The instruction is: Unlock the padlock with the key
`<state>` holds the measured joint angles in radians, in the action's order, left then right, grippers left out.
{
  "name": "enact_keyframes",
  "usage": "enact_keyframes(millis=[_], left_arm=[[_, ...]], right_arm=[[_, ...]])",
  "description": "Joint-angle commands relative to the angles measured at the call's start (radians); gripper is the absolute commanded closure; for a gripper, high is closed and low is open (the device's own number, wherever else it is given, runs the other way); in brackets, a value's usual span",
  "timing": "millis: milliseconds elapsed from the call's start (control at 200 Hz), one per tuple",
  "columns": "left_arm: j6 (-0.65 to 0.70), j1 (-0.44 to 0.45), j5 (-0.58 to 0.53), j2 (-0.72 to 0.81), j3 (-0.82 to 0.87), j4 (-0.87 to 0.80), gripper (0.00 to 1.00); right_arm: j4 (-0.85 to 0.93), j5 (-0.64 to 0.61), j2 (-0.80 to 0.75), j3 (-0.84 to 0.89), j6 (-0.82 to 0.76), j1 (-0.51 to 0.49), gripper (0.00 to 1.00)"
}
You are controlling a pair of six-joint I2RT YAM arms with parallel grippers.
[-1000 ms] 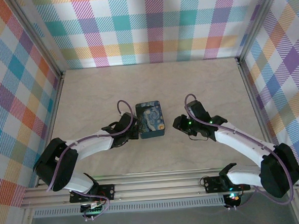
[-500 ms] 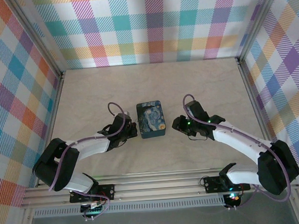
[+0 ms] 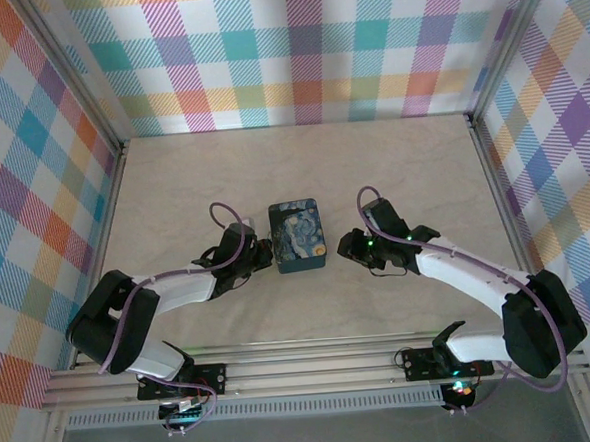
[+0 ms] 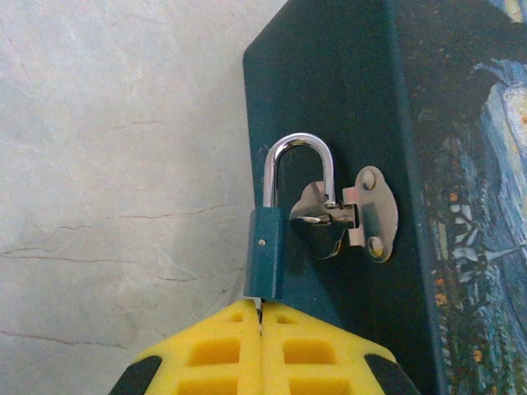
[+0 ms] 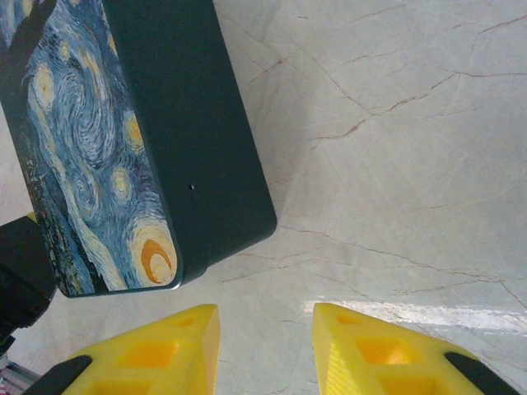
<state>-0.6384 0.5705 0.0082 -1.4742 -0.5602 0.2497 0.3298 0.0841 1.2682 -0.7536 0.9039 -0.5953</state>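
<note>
Against the box's 9 o'clock wall, seen from the left wrist, the padlock (image 4: 268, 251) hung by its silver shackle (image 4: 299, 156) through the hasp (image 4: 362, 212), blue body pointing toward 6 o'clock. That put its keyway end straight in front of the left gripper (image 4: 260, 329). The gripper's yellow pads were pressed together on a thin metal sliver, by my reading the key (image 4: 259, 306), whose tip met the bottom of the lock body. Whether it had gone into the keyway was too small to tell. Coming in from 6 o'clock, in line with the lock body, looked chosen so the key could slide straight in and then turn.

From above, the right gripper (image 3: 349, 248) sat at 3 o'clock of the box (image 3: 296, 236), near it but not touching, its jaws apart and holding nothing. It was probably placed there to brace the box if the key's push shoved it across the table (image 3: 172, 178).
</note>
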Motion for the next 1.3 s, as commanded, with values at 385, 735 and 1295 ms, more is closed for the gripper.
enact_keyframes(millis=[385,735,1295], left_arm=[[0.087,-0.211,0.049,0.131,0.004,-0.152,1.00],[0.215,-0.401,0.060,0.153,-0.041,-0.343,0.80],[0.557,-0.409,-0.287,0.416,-0.168,-0.354,0.00]], right_arm=[[0.023,-0.026,-0.026,-0.029,-0.029,0.005,0.63],[0.154,-0.136,-0.075,-0.085,-0.163,0.062,0.43],[-0.113,-0.645,-0.249,0.084,-0.684,0.242,0.00]])
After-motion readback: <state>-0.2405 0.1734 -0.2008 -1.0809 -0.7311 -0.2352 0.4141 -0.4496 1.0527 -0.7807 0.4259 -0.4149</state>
